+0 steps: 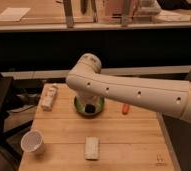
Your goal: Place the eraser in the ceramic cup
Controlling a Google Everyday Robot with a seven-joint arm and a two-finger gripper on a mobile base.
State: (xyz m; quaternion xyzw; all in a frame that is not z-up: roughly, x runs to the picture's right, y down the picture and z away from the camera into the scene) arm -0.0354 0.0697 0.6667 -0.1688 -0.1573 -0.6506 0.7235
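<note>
Holding the gripper (88,102) high over the green bowl (101,107) at mid-frame, with the arm (139,95) coming in from the right edge. Seeing a small black piece, taken as the eraser (91,108), inside that bowl directly beneath; open or closed: cannot tell. Noting the ceramic cup (33,142) sitting upright at lower left of the wooden table (134,135), well apart. Logging a pale block (92,148) at lower centre and an orange stick (125,107) just right of the bowl.
</note>
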